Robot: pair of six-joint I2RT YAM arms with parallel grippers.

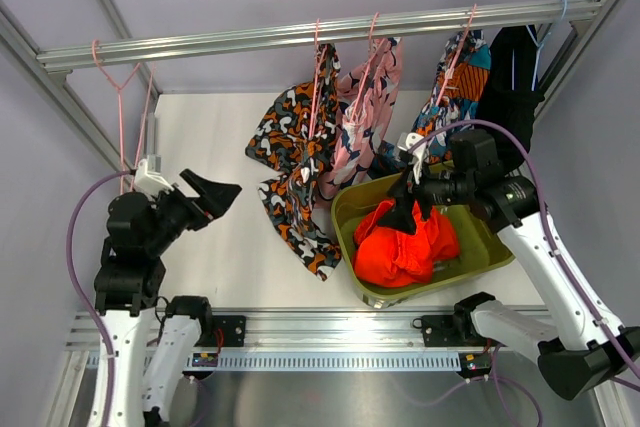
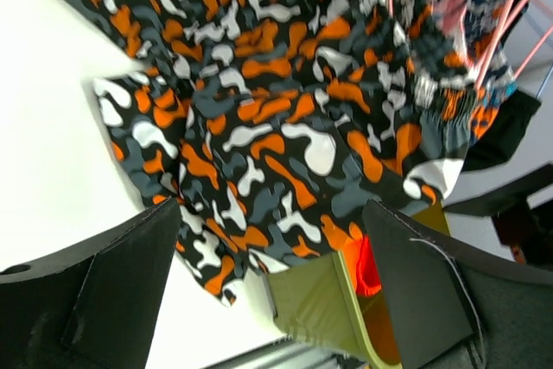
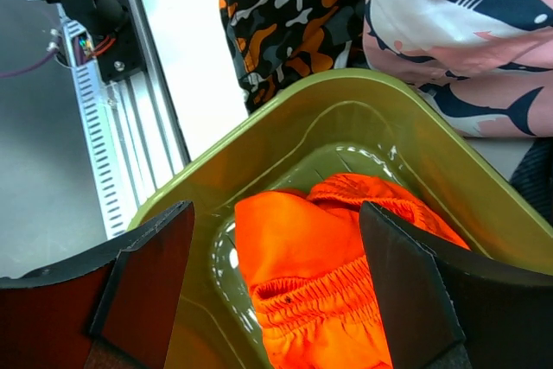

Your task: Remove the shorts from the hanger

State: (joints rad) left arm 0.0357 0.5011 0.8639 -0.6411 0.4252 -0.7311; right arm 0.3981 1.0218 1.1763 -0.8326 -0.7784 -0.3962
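Observation:
The bright orange-red shorts (image 1: 405, 247) lie crumpled inside the green tub (image 1: 345, 217), loose, with no hanger in them. My right gripper (image 1: 412, 209) hovers just above them, open; in the right wrist view its fingers (image 3: 276, 213) straddle the shorts (image 3: 320, 274) without touching. An empty pale-pink hanger (image 1: 120, 97) hangs at the far left of the rail. Below it, my left gripper (image 1: 222, 199) is open and holds nothing, facing the camouflage garment. In the left wrist view a sliver of the shorts (image 2: 367, 265) shows over the tub (image 2: 311, 300), between the left gripper's open fingers (image 2: 272, 213).
On the overhead rail (image 1: 300, 32) hang a black-orange-white camouflage garment (image 1: 295, 147), a pink shark-print garment (image 1: 365, 97), a multicoloured garment (image 1: 460, 77) and a black one (image 1: 515, 77). The camouflage garment drapes down beside the tub's left rim. Metal frame posts stand at both sides.

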